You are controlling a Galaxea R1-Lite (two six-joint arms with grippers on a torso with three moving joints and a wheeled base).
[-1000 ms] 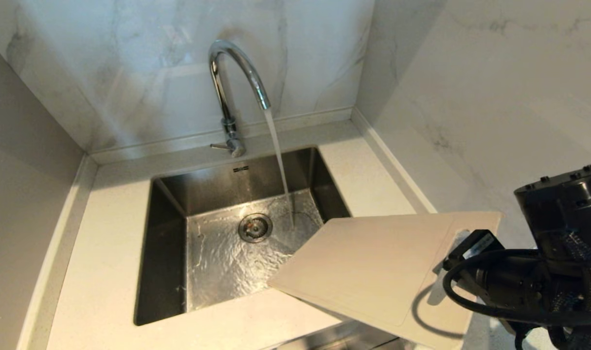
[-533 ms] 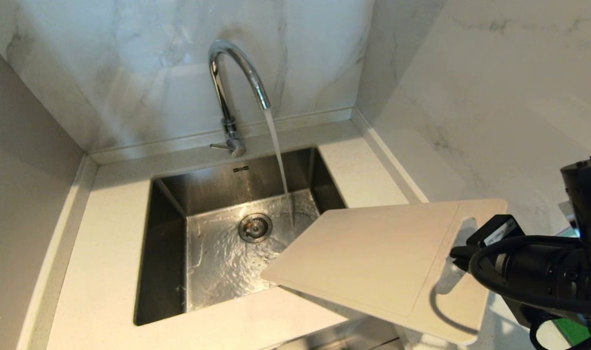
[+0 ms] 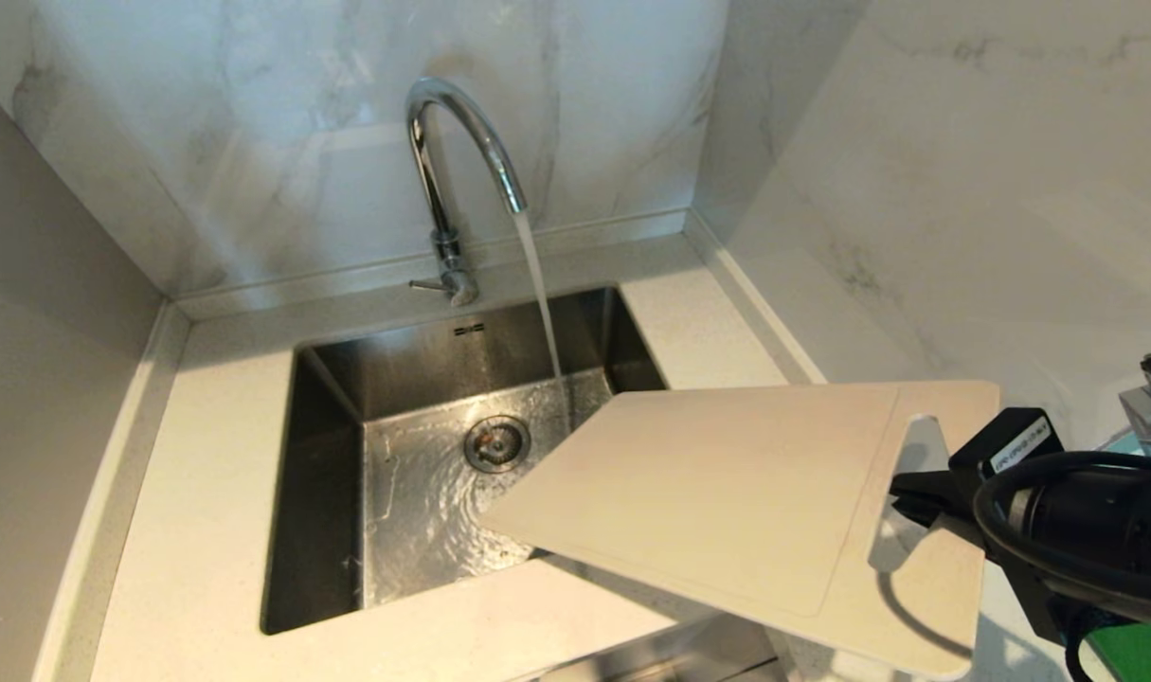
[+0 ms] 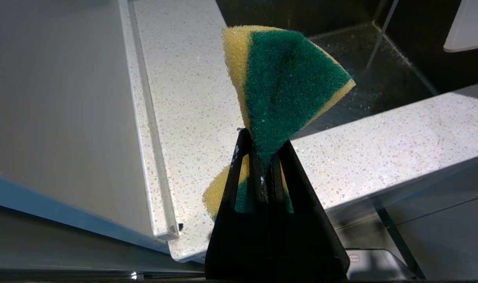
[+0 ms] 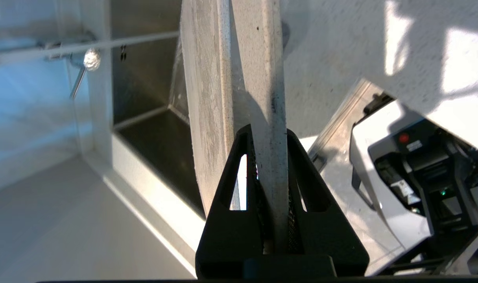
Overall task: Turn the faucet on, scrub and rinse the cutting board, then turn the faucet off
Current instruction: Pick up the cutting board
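Faucet (image 3: 461, 142) on, water running into sink (image 3: 329, 493). R gripper (image 3: 907, 497) clamped on cutting board (image 3: 727, 502), lower right of frame, not yet wetted. L gripper (image 4: 264, 157) pinching sponge (image 4: 286, 82). Scrub, rinse, shutoff left.

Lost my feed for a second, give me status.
Right gripper shut on cutting board at its handle end, far corner over the sink. Left gripper shut on sponge. Faucet running; stream misses the board.

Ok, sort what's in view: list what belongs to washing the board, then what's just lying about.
In use: faucet, running; cutting board, clamped by the right gripper; sponge, pinched in the left gripper; sink.
Lying about: green mat at the right edge.
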